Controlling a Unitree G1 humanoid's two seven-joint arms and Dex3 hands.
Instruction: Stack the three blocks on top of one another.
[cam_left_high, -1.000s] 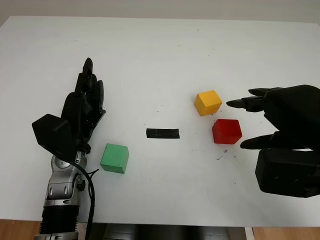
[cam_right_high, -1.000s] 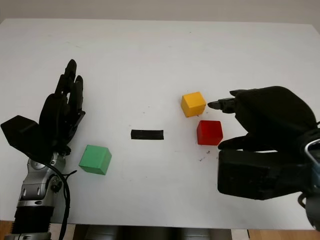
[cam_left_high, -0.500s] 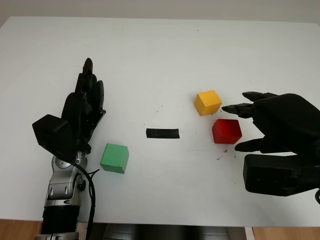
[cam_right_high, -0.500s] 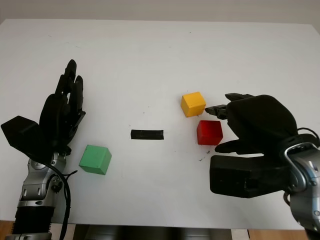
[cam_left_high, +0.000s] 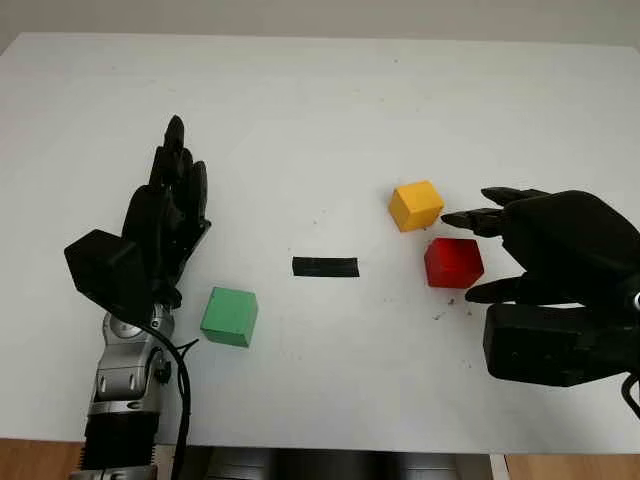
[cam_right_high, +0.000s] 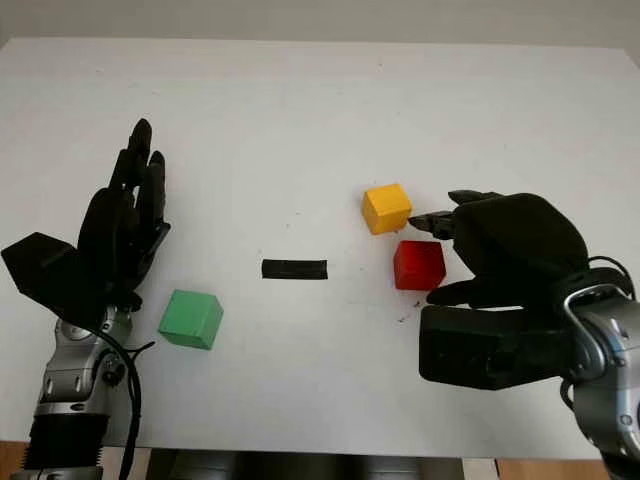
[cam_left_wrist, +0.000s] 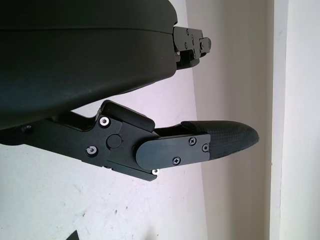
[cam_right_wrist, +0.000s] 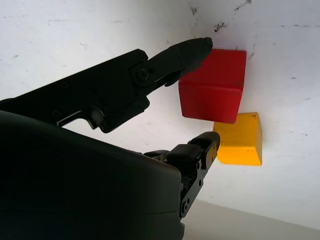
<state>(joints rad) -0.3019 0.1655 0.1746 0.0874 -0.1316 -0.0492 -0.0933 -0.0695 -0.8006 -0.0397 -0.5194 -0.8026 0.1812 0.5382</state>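
On the white worktop, the green block sits nearest, at the left, turned slightly askew. The open left hand is just left of it and farther, holding nothing. At the right, the right hand is open around the red block, not gripping it. A black strip lies mid-table, lengthwise left to right. The yellow block is just beyond the red one, rotated.

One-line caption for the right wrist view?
Right hand open, fingers straddling the red block beside the yellow block.
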